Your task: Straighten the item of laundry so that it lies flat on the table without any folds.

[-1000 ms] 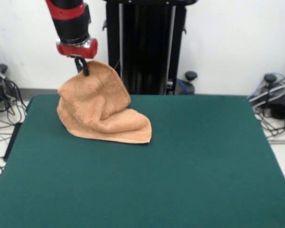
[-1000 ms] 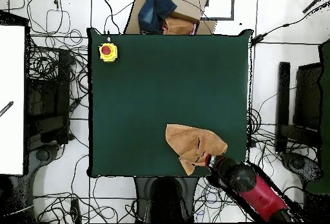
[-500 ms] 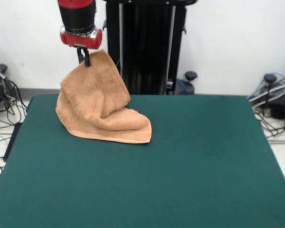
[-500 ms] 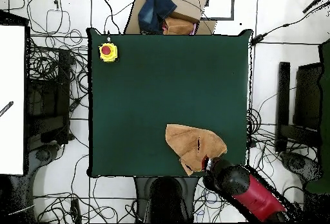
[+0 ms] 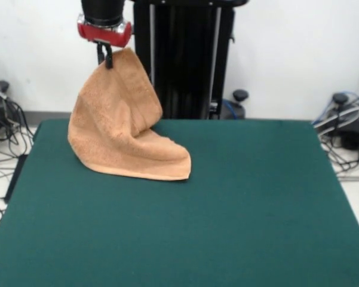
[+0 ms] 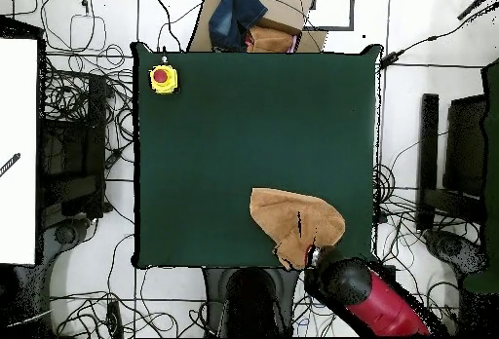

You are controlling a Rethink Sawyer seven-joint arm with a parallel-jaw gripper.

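An orange-tan towel [image 5: 122, 134] hangs by one corner above the far left part of the green counter [image 5: 227, 227], its lower portion draped on the cloth in a rounded fold whose tip points right and toward the near side. The towel's top corner is pinched between the closed dark fingers of the end effector [image 5: 107, 57], which sits under a red collar at the top of the front view, directly above the towel's left half. From that pinch the fabric falls straight down and then runs out to the right along the counter, so the towel's long line goes from the held corner down and rightward to the resting tip. From overhead, the towel [image 6: 292, 223] lies near the counter [image 6: 244, 111] edge closest to the arm, with the end effector [image 6: 312, 255] at its edge-side corner and the bulk of the open counter stretching away beyond it. The towel looks only partly raised and remains doubled over; flattening it probably means drawing the held corner away from the resting tip.
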